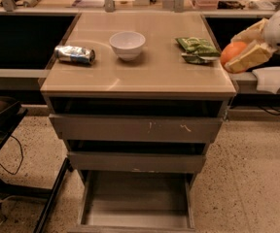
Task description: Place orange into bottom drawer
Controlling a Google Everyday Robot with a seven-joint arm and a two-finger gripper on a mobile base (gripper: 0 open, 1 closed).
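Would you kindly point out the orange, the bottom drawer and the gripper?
orange (230,50), camera view, its exposed left side.
bottom drawer (135,198), camera view, bare floor.
gripper (231,55), camera view, far right, mid-grasp.

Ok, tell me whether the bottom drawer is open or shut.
Open: the bottom drawer is pulled out, its floor showing. The claw holds the orange off the cabinet top's right edge.

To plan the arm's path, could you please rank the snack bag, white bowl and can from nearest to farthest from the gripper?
The gripper, holding the orange, is right of the cabinet top.
1. Green snack bag, right side.
2. White bowl, centre.
3. Can, left side.
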